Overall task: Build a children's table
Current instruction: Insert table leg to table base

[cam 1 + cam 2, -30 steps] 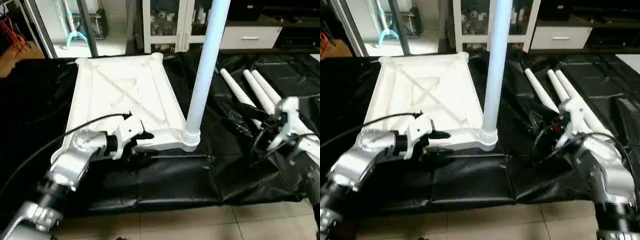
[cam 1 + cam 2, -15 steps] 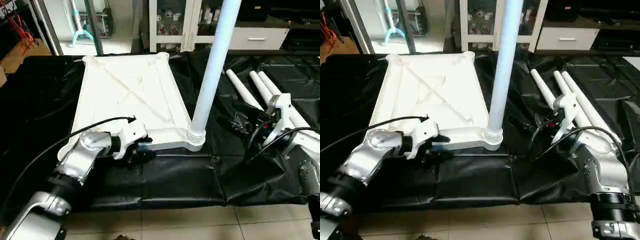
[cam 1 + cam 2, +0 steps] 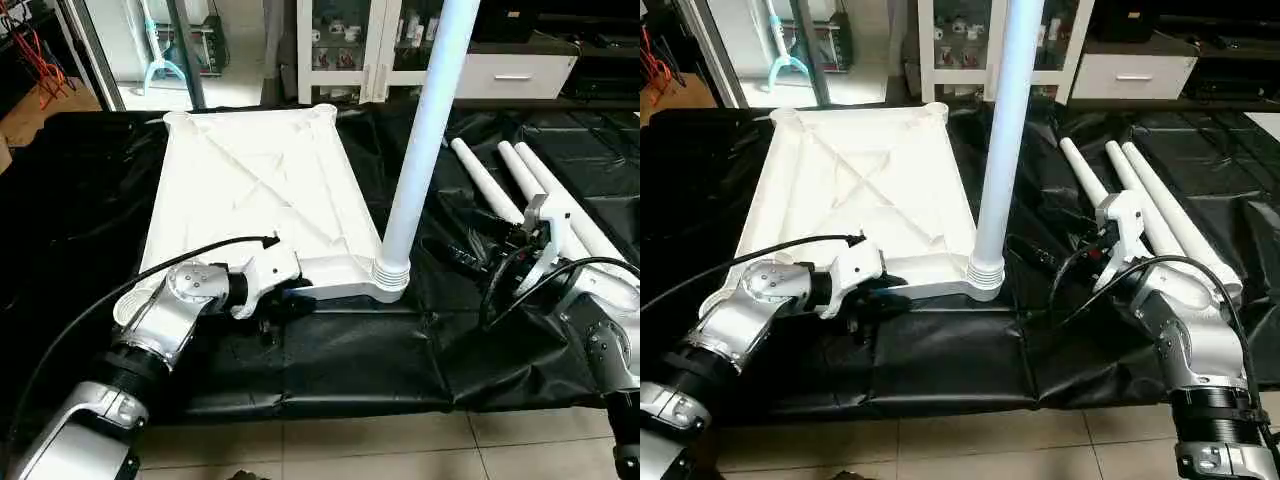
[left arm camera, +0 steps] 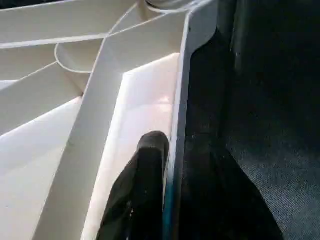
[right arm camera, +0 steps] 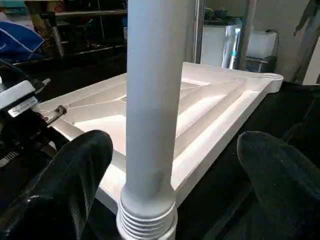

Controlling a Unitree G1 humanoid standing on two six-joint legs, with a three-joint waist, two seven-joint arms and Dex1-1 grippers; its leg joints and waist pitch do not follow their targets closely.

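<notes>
Black fingers [image 4: 142,185] of my left gripper [image 3: 288,296] straddle the near rim of the tabletop [image 3: 255,190], one finger inside the white rim wall and one outside it, pressed against the plastic, so I read them as clamped on that edge. The grip sits on the near edge, left of the near right corner socket. My right gripper [image 3: 470,245] hangs with its two dark fingers [image 5: 75,175] spread wide apart, to the right of the upright leg [image 3: 425,140] and touching nothing. That leg stands vertical in the near right corner socket, its ribbed collar seated at the base and its top running out of view. The tabletop lies upside down on a black sheet [image 3: 350,370], its X-shaped ribs facing up, stretching from the near edge away to the far left. Three loose legs [image 3: 520,185] lie side by side on the sheet at the right, beyond my right gripper, angled toward the far left. My silver forearms reach in from the near left and near right. Pale floor tiles [image 3: 400,450] show along the near edge, and white cabinets [image 3: 350,50] stand at the far side.
</notes>
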